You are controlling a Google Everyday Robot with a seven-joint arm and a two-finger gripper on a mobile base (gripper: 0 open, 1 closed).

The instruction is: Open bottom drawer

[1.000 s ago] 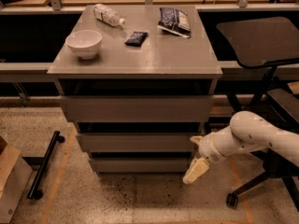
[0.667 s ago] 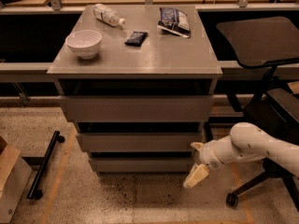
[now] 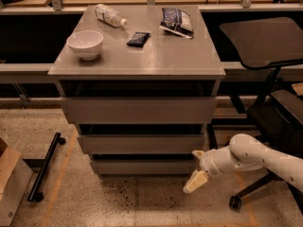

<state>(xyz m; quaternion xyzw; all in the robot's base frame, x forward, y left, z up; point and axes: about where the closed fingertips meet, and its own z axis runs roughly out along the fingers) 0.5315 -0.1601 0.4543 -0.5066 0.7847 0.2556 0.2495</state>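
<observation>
**Gripper lowered to right end of bottom drawer; drawer not yet drawn**

The bottom drawer is found at the foot of the grey table, beneath the middle drawer and the tall top drawer. Its front is seen set back under the two above it, and no part of its inside is shown. It is judged to be fully shut.

The gripper is located just beside the right end of the bottom drawer's front, close above the floor. The white arm is extended to it from the right of the picture. The fingers are seen parted with nothing held: one tip is placed about level with the drawer's top edge, and the other is pointed down and to the left, below its lower edge. Whether the drawer is touched cannot be told.

Compared with a second ago, the arm is noted to have sunk and the gripper to have been carried slightly lower and nearer the drawer's corner. The drawer front itself is unchanged. The approach is therefore judged nearly complete, with the grip and the pull outstanding.

As no handle is fitted, a hold on the front's edge is judged necessary, and a slip off that edge is the risk noted. The bowl on the table is not involved.
</observation>
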